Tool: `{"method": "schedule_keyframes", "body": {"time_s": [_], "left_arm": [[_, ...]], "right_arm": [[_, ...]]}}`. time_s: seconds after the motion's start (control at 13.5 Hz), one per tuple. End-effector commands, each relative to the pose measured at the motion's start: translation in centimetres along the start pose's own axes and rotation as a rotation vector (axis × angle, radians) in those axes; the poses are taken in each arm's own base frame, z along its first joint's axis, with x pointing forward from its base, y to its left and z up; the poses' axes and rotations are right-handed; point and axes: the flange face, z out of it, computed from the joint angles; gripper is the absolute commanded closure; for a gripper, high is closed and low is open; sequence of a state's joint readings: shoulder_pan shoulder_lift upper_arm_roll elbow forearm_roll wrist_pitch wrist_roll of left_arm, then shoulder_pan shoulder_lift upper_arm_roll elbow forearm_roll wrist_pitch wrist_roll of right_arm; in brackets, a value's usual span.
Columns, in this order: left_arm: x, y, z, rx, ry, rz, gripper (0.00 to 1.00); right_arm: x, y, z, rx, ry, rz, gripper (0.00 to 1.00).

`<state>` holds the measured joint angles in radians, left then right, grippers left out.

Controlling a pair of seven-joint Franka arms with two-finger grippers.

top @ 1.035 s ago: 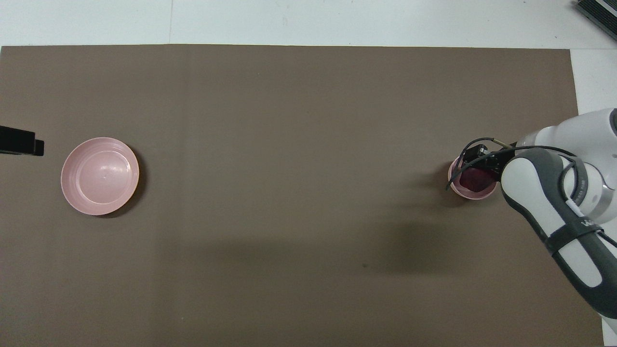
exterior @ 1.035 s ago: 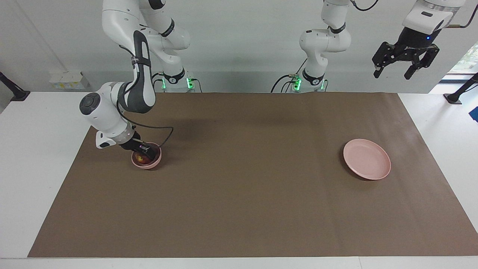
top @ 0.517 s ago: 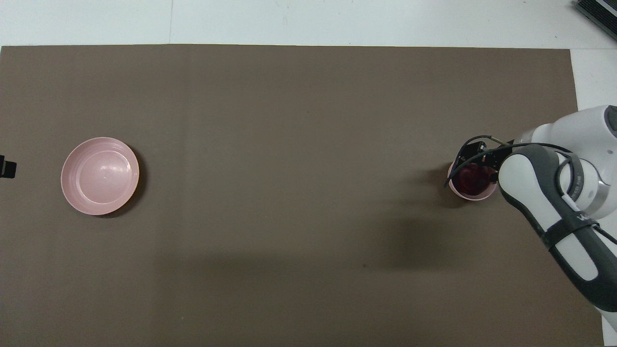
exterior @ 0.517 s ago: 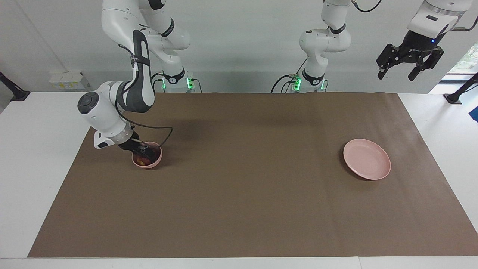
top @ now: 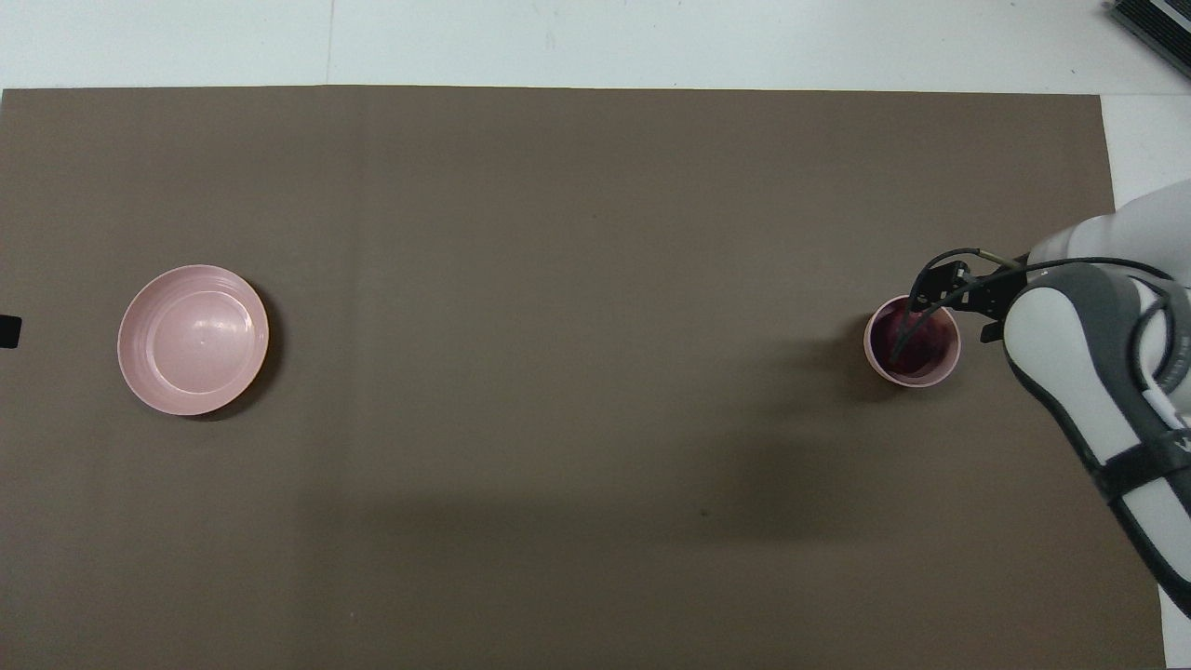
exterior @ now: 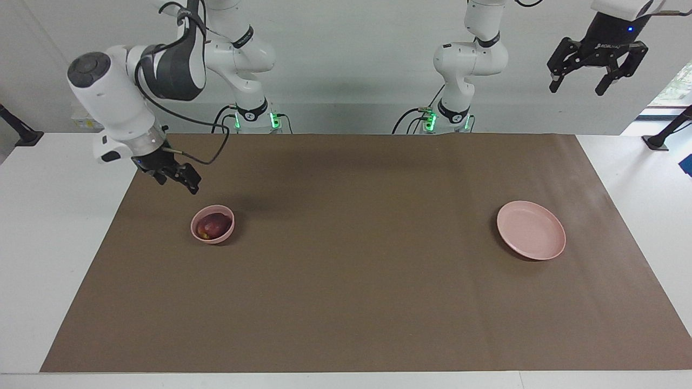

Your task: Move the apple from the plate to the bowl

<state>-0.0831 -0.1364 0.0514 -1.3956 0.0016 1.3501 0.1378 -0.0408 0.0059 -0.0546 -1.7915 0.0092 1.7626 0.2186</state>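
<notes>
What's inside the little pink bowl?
The apple sits inside the bowl, dark red with a yellowish patch. It fills most of the bowl, so the bowl's bottom under it is hidden. Nothing else shows in there.

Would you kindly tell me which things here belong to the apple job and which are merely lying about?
Job:
- apple, now in the bowl
- plate, bare
- right gripper, open, raised above the mat beside the bowl

Lying about:
- brown mat
- left gripper, open, waiting high above the table's end
</notes>
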Motion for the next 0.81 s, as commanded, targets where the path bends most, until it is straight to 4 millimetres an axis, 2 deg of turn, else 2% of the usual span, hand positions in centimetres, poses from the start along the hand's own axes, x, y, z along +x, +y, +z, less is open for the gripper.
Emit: {"method": "schedule_keyframes", "body": {"time_s": [0.0,0.15,0.22,0.37,0.59,0.74], "left_arm": [[-0.6,0.1,-0.1,0.008,-0.019,0.014,0.00],[-0.4,-0.7,0.1,0.014,-0.018,0.002,0.00],[-0.2,-0.7,0.3,0.013,-0.024,0.001,0.00],[0.7,-1.2,1.4,0.010,-0.047,-0.004,0.00],[0.5,-0.9,1.0,0.012,-0.030,-0.001,0.00],[0.7,-1.1,2.3,0.015,-0.080,-0.008,0.00]], "right_arm": [[-3.8,1.1,-4.5,-0.036,-0.016,-0.080,0.00],[-6.3,0.4,-6.7,-0.045,-0.049,-0.158,0.00],[-7.3,0.0,-8.6,-0.048,-0.043,-0.185,0.00],[-8.4,0.3,-12.6,-0.047,-0.042,-0.207,0.00],[-9.2,0.6,-17.3,-0.034,0.017,-0.265,0.00],[-8.6,0.3,-17.4,-0.031,0.023,-0.267,0.00]]}}
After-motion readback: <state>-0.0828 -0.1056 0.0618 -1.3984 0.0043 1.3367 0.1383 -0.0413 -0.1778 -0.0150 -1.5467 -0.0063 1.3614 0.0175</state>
